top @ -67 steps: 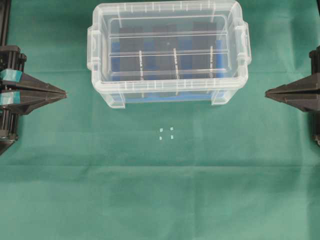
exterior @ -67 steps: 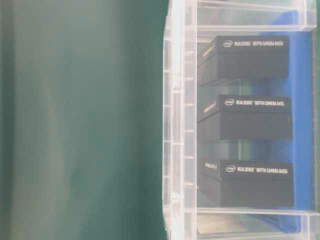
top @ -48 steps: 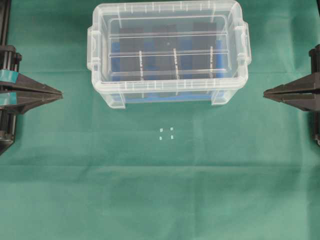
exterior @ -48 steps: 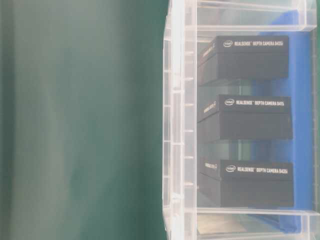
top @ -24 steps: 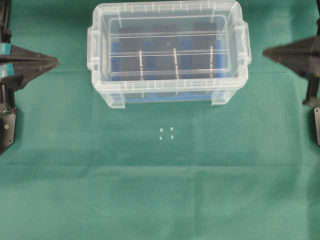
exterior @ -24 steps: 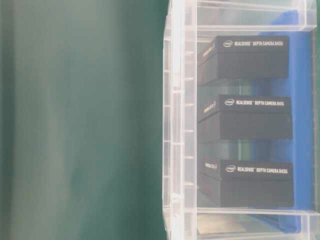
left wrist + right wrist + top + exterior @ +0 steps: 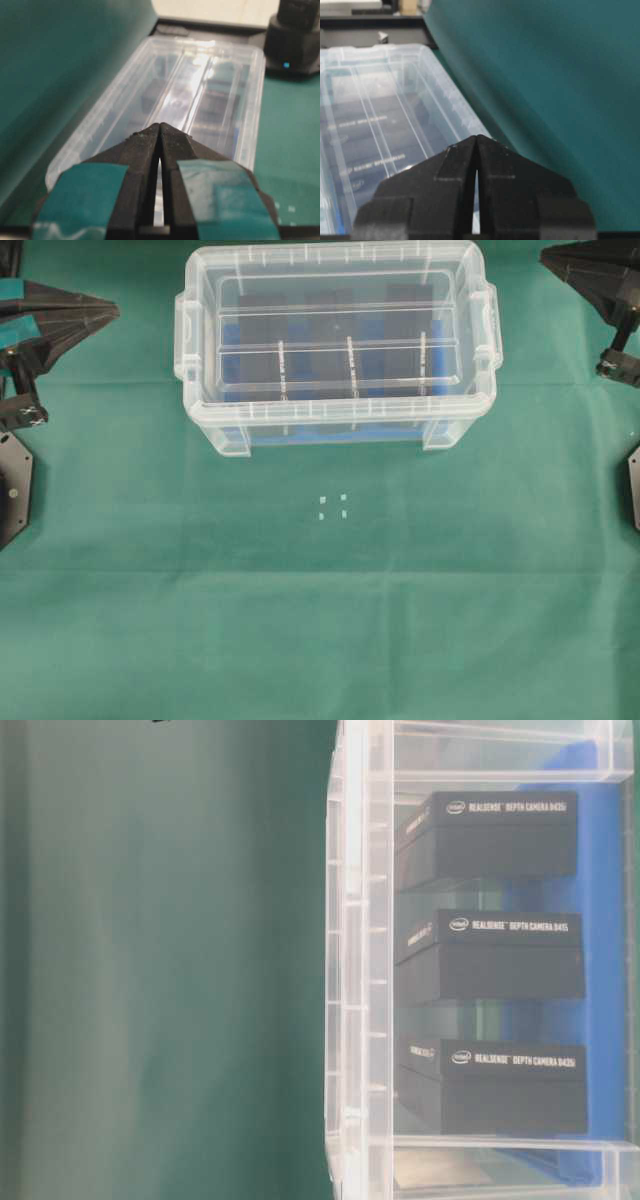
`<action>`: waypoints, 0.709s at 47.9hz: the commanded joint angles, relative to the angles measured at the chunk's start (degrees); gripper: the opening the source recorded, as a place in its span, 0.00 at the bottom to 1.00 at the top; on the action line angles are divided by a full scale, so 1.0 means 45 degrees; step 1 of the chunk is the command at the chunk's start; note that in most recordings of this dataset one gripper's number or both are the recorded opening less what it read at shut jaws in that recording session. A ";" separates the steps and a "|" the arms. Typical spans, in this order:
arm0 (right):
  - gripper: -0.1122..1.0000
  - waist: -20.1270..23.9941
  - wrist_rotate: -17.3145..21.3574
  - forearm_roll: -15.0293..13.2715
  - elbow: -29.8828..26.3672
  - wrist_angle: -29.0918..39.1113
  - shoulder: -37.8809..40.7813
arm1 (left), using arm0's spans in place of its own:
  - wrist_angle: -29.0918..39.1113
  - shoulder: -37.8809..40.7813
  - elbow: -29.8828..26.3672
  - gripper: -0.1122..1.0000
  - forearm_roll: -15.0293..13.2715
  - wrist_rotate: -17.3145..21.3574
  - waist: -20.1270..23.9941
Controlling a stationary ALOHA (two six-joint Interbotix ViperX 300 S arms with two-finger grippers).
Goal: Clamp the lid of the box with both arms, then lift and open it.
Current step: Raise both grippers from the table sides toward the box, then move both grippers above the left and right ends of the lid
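The box (image 7: pixel 335 360) sits at 12 o'clock on the green-covered counter (image 7: pixel 320 620) in the overhead view. The lid (image 7: pixel 338 335) rests closed on top of it, its lengthwise ribs running from 9 to 3 o'clock.

Through the clear wall, the table-level view shows a blue liner (image 7: pixel 600 970) and three black packs (image 7: pixel 490 960) stacked in a column. Each pack carries a white Intel logo and the printed text "REALSENSE DEPTH CAMERA"; the model code after it is too blurred to read with certainty.

The left gripper (image 7: pixel 112 308), marked with teal tape bands (image 7: pixel 82 200), is at 10 o'clock, pointing at the left end of the lid and apart from it. Its fingers (image 7: pixel 145 150) are pressed together at the tips and pinch nothing.

The right gripper (image 7: pixel 545 255) is at 2 o'clock, near the right rear corner of the box and not touching it. Its fingers (image 7: pixel 455 170) are likewise pressed together, with nothing between them.

Four small white marks (image 7: pixel 333 506) lie on the cloth at the centre, just toward 6 o'clock from the box.
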 commanded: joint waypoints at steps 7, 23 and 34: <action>0.10 -0.0137 0.0059 -0.0020 -0.0781 0.2715 0.0098 | 0.2637 0.0215 -0.1133 0.11 0.0039 -0.0098 0.0098; 0.10 -0.0195 0.0039 -0.0391 -0.2871 0.9707 0.1016 | 0.9180 0.1328 -0.3359 0.11 0.0039 -0.0098 0.0137; 0.10 -0.0176 0.0000 -0.0664 -0.4199 1.2813 0.2012 | 1.1367 0.2441 -0.4395 0.11 0.0078 0.0000 0.0137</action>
